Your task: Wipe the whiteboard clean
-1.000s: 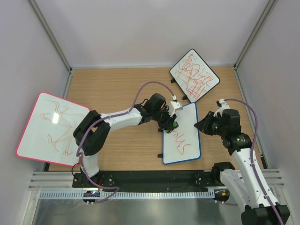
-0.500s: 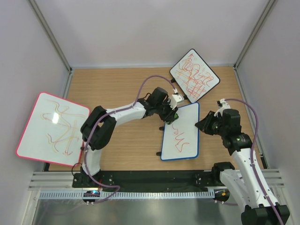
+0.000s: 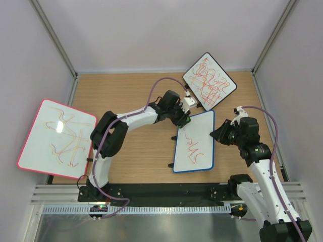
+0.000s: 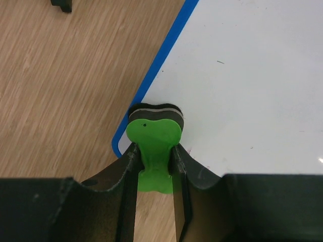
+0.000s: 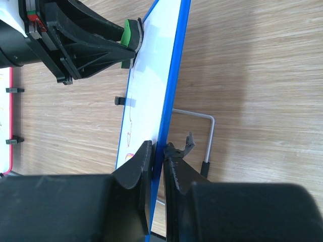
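Observation:
The blue-framed whiteboard point(image 3: 196, 142) lies mid-table with red scribbles on its near half; its far half is white. My left gripper point(image 3: 184, 120) is shut on a green eraser point(image 4: 153, 146) whose black felt pad presses on the board's far left corner point(image 4: 132, 135). The eraser also shows in the right wrist view point(image 5: 130, 31). My right gripper point(image 3: 216, 134) is shut on the board's blue right edge point(image 5: 170, 96), one jaw on each side of the frame. In that view the board stands tilted up off the table on its wire stand point(image 5: 208, 135).
A black-framed board point(image 3: 209, 80) dense with red-orange scribbles leans at the back right, just behind the left gripper. A large pink-framed board point(image 3: 56, 138) with orange lines hangs over the table's left edge. White walls enclose the wooden table point(image 3: 126, 96).
My left gripper carried the eraser from the board's middle left up to its far left corner. The board shifted and turned slightly. The scribbles look much the same. The right gripper kept its hold.

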Robot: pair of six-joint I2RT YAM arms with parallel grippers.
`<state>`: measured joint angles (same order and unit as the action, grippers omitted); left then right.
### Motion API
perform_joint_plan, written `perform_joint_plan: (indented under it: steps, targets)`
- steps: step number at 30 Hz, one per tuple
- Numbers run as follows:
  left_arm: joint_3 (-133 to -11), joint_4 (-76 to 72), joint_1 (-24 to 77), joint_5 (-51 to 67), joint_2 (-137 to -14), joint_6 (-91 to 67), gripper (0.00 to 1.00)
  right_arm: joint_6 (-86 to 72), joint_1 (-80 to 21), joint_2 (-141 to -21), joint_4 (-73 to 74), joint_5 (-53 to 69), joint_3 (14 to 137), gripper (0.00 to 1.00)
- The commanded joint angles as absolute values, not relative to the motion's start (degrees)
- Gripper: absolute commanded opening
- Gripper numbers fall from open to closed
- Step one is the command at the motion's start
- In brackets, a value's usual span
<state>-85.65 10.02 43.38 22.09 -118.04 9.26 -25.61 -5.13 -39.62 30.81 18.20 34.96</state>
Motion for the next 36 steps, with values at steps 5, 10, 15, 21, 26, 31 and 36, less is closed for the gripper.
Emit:
perform_joint_plan:
  steps: [5,10,15,21,26,31,36]
  targets:
    - [-77.45,9.32,45.52,26.18,-112.16,9.41,0.0,-22.59,-5.54,-39.11,31.55,18.98,36.47,0.01]
    - [-72.08,9.4,46.58,28.56,-106.62,9.14,0.0,-22.68,-5.54,-38.85,31.73,18.98,36.47,0.01]
    - [-69.35,10.02,47.63,29.88,-103.89,10.19,0.0,-22.76,-5.54,-38.94,31.82,19.07,36.56,0.01]
    - [-73.37,10.99,46.59,28.13,-106.69,9.5,0.0,-22.68,-5.45,-38.94,31.9,19.16,36.65,0.01]
    - [-78.65,11.51,43.42,25.23,-110.12,8.35,0.0,-22.68,-5.45,-38.94,31.99,19.69,36.65,0.01]
    - [-80.16,11.69,42.63,24.52,-110.39,9.23,0.01,-23.29,-5.45,-39.11,33.92,20.48,38.05,0.01]
    - [-81.04,11.78,42.71,24.08,-111.97,9.58,0.0,-23.55,-5.45,-38.58,34.54,20.92,38.15,0.01]
